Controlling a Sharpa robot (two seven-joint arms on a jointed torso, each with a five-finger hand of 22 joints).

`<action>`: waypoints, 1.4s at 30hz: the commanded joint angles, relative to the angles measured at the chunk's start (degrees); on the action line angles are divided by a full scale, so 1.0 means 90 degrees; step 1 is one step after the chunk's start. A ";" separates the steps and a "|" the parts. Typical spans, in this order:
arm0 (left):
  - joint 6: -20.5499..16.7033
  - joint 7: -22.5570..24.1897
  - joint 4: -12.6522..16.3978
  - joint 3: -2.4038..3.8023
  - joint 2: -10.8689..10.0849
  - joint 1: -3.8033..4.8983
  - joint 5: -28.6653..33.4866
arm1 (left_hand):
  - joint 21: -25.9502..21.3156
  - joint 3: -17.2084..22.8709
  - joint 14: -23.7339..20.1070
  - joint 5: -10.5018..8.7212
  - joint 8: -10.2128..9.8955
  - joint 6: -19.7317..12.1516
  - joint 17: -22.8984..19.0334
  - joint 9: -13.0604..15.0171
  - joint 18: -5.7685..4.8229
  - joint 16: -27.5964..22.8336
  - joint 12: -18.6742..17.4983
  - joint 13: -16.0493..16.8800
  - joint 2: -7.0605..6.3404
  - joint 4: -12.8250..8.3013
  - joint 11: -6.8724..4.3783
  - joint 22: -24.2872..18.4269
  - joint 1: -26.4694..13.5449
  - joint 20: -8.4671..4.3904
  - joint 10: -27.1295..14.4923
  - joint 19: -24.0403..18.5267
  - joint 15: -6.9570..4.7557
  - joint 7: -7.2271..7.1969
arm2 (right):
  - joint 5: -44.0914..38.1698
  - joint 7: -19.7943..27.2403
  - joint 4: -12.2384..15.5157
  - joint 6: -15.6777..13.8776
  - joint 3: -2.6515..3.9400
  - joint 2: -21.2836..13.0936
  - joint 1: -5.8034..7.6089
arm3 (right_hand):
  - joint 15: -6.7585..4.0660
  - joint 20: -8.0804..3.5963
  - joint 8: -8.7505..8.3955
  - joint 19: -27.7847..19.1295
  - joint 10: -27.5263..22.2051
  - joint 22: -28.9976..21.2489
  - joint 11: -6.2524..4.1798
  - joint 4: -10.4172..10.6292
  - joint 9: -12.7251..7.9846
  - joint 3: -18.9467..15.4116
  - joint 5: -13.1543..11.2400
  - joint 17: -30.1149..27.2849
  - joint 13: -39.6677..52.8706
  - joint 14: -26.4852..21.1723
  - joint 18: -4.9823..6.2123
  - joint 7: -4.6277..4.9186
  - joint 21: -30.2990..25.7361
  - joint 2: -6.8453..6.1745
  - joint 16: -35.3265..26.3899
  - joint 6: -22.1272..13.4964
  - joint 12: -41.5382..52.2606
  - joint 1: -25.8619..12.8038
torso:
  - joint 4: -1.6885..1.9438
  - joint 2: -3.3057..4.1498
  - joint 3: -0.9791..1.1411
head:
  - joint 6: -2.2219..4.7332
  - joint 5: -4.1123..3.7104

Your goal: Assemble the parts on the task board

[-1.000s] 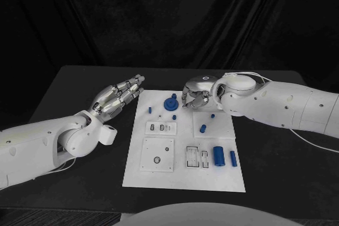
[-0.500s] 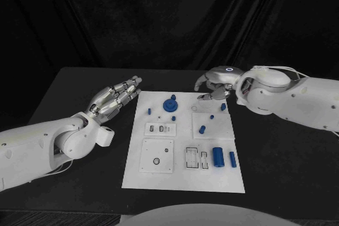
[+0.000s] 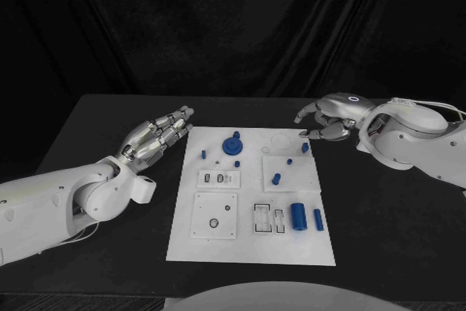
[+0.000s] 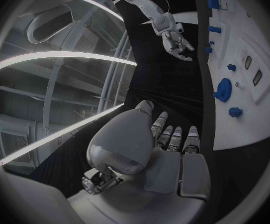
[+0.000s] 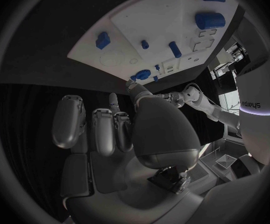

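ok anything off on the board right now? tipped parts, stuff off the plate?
Nothing stands out. The board lies flat and square on the table, and the blue parts all sit on it, none off the edge. Both the left hand and the right hand are off the board and hold nothing.

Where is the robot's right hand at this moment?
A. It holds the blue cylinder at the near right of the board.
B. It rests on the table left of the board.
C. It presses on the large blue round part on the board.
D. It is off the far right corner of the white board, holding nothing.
D: the right hand is beyond the far right corner of the task board, its fingers curled on nothing.
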 commanded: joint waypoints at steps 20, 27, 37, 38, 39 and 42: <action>0.0119 0.0916 -0.0009 0.0004 0.0017 -0.0019 0.0028 | -0.0012 0.0028 -0.0014 0.0019 0.0032 0.0007 -0.0007 0.0005 0.0106 -0.0023 0.0023 0.0010 0.0010 0.0005 0.0040 -0.0003 0.0038 0.0045 -0.0009 0.0005 0.0053 0.0028 | -0.0342 -0.0255 -0.0382 -0.0432 0.0002 -0.0012 -0.0517 | -0.0012 0.0004 0.0038 0.0022 0.0673 0.1085 0.0014 0.0148 -0.0055 -0.0134 -0.0289 0.1075 0.1675 0.0543 -0.0061 0.0050 -0.0034 -0.0194 -0.0141 -0.0070 0.0017 0.0046 | 0.0016 0.0030 0.0002 | -0.0021 0.0034; 0.0144 0.0901 -0.0017 0.0004 0.0023 -0.0022 0.0028 | -0.0012 0.0044 -0.0014 0.0021 0.0032 0.0001 -0.0007 0.0004 0.0108 -0.0023 0.0023 0.0010 0.0010 0.0000 0.0042 -0.0004 0.0038 0.0049 -0.0007 0.0005 0.0056 0.0030 | -0.0393 -0.0353 -0.0461 -0.0397 0.0002 0.0037 -0.0602 | 0.0014 0.0022 0.0206 0.0014 0.0673 0.1086 0.0049 0.0244 0.0020 -0.0206 -0.0439 0.1038 0.1675 0.0537 -0.0058 0.0096 -0.0063 -0.0258 -0.0168 -0.0309 0.0017 0.0054 | 0.0017 0.0029 -0.0003 | -0.0048 0.0031; 0.0169 0.0879 -0.0029 0.0004 0.0032 -0.0026 0.0028 | -0.0012 0.0044 -0.0014 0.0021 0.0032 0.0001 -0.0007 0.0004 0.0108 -0.0023 0.0023 0.0010 0.0010 0.0000 0.0042 -0.0004 0.0038 0.0049 -0.0007 0.0005 0.0056 0.0030 | -0.0427 -0.0400 -0.0547 -0.0392 0.0002 0.0085 -0.0688 | 0.0051 0.0059 0.0782 0.0016 0.0673 0.1086 0.0093 0.0408 0.0288 -0.0255 -0.0452 0.1007 0.1675 0.0533 -0.0055 0.0144 -0.0085 -0.0289 -0.0175 -0.0631 0.0017 0.0158 | 0.0008 0.0030 -0.0001 | -0.0067 0.0041; 0.0171 0.0877 -0.0031 0.0004 0.0032 -0.0026 0.0028 | -0.0012 0.0044 -0.0014 0.0021 0.0032 0.0001 -0.0007 0.0004 0.0108 -0.0023 0.0023 0.0010 0.0010 0.0000 0.0042 -0.0004 0.0038 0.0049 -0.0007 0.0005 0.0056 0.0030 | -0.0428 -0.0402 -0.0551 -0.0389 0.0002 0.0087 -0.0693 | 0.0052 0.0061 0.0828 0.0014 0.0673 0.1085 0.0094 0.0420 0.0308 -0.0259 -0.0451 0.1001 0.1675 0.0532 -0.0054 0.0144 -0.0090 -0.0291 -0.0179 -0.0646 0.0017 0.0161 | 0.0007 0.0028 -0.0002 | -0.0075 0.0041; 0.0172 0.0875 -0.0033 0.0004 0.0032 -0.0026 0.0028 | -0.0012 0.0044 -0.0014 0.0021 0.0032 0.0001 -0.0007 0.0004 0.0108 -0.0023 0.0023 0.0010 0.0010 0.0000 0.0042 -0.0004 0.0038 0.0049 -0.0007 0.0005 0.0056 0.0030 | -0.0429 -0.0405 -0.0553 -0.0387 0.0002 0.0088 -0.0696 | 0.0052 0.0061 0.0859 0.0017 0.0673 0.1087 0.0095 0.0427 0.0322 -0.0261 -0.0451 0.1000 0.1675 0.0532 -0.0055 0.0145 -0.0084 -0.0291 -0.0180 -0.0655 0.0017 0.0165 | 0.0008 0.0026 -0.0003 | -0.0079 0.0039; 0.0177 0.0871 -0.0040 0.0004 0.0036 -0.0027 0.0028 | -0.0012 0.0054 -0.0014 0.0021 0.0036 0.0015 -0.0007 0.0006 0.0109 -0.0023 0.0023 0.0011 0.0012 -0.0002 0.0045 -0.0003 0.0037 0.0052 -0.0005 0.0005 0.0058 0.0033 | -0.0430 -0.0406 -0.0563 -0.0380 0.0002 0.0095 -0.0705 | 0.0056 0.0064 0.0995 0.0012 0.0673 0.1083 0.0098 0.0455 0.0381 -0.0268 -0.0447 0.0991 0.1675 0.0530 -0.0052 0.0150 -0.0102 -0.0291 -0.0184 -0.0684 0.0017 0.0181 | 0.0015 0.0021 -0.0007 | -0.0090 0.0029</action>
